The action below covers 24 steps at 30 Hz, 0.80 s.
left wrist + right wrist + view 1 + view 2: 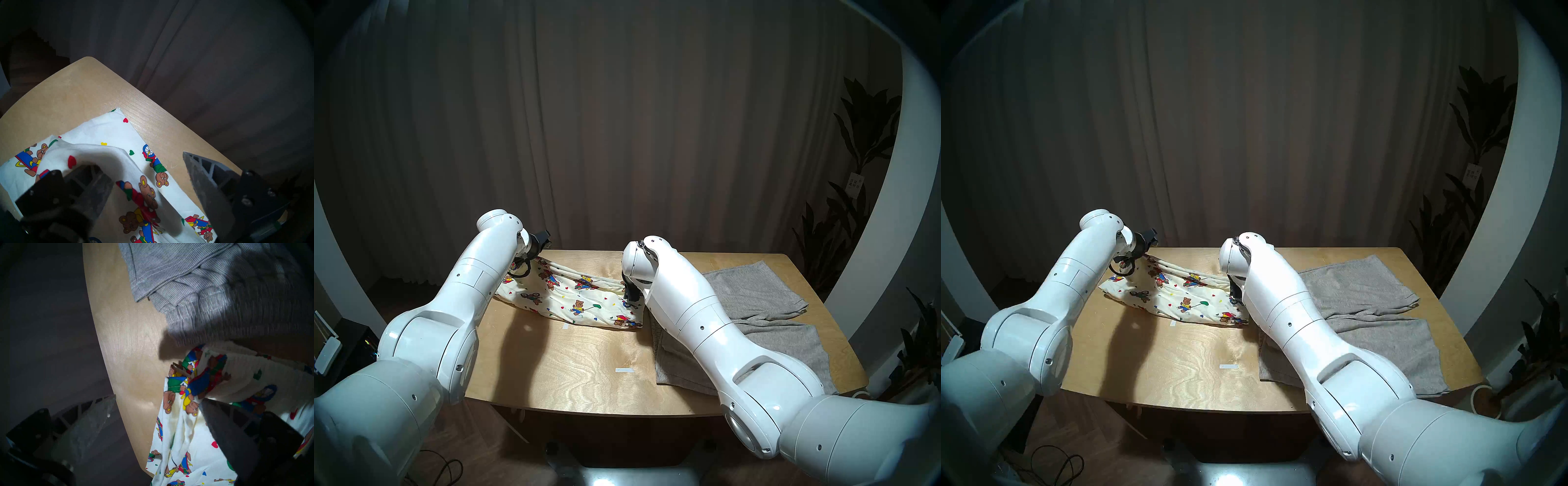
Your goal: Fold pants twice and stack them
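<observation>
on the wooden table (pixel 572 370), far left part, the bear shorts (pixel 572 298) lie folded into a long band running from the back-left corner toward the middle. grey shorts (pixel 755 298) lie spread flat on the right half, just beside the bear shorts' right end, partly under the right arm.

left gripper (pixel 149 171): jaws spread apart over the band's left end; a fold of cloth drapes over one finger (pixel 95 183), the other finger stands clear, nothing pinched.

right gripper (pixel 158 405): jaws wide apart at the band's right end, one finger (pixel 226 426) over the cloth, the other past the table edge. released.

two white tape marks (pixel 624 370) sit on bare wood.
</observation>
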Each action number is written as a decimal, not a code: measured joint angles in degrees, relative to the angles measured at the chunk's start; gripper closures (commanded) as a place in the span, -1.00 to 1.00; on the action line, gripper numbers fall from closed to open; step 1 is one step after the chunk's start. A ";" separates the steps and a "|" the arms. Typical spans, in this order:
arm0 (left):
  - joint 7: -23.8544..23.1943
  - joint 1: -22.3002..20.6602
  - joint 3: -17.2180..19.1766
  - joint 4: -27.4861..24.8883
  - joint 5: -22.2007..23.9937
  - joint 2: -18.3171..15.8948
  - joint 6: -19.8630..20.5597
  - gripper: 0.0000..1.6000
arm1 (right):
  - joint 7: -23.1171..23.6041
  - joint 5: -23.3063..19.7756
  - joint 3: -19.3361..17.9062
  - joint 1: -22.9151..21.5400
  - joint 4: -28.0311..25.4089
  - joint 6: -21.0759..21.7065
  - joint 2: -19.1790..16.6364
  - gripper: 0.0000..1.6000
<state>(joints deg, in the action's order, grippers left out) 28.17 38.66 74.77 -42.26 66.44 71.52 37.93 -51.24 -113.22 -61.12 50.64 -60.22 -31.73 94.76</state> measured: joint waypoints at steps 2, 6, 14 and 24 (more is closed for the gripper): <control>-0.07 -0.48 -0.21 0.43 -0.19 0.20 -0.03 -1.00 | 0.16 0.00 -0.15 -0.20 0.26 -0.05 0.10 -1.00; -0.22 -1.62 -0.69 1.45 -0.67 0.61 -0.11 -1.00 | 0.53 -0.04 -0.52 -0.63 0.88 -0.18 0.33 -1.00; -0.41 -3.19 -1.39 2.93 -1.41 1.13 -0.19 -1.00 | 1.05 -0.13 -0.98 -1.19 1.79 -0.25 0.71 -1.00; -0.45 -4.96 -2.25 5.10 -2.35 1.73 -0.20 -1.00 | 1.72 -0.30 -1.56 -1.84 2.92 -0.22 1.20 -1.00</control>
<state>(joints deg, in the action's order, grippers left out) 27.72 33.70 72.52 -37.16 64.09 73.25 37.73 -49.52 -113.52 -62.67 48.80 -57.30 -31.95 95.96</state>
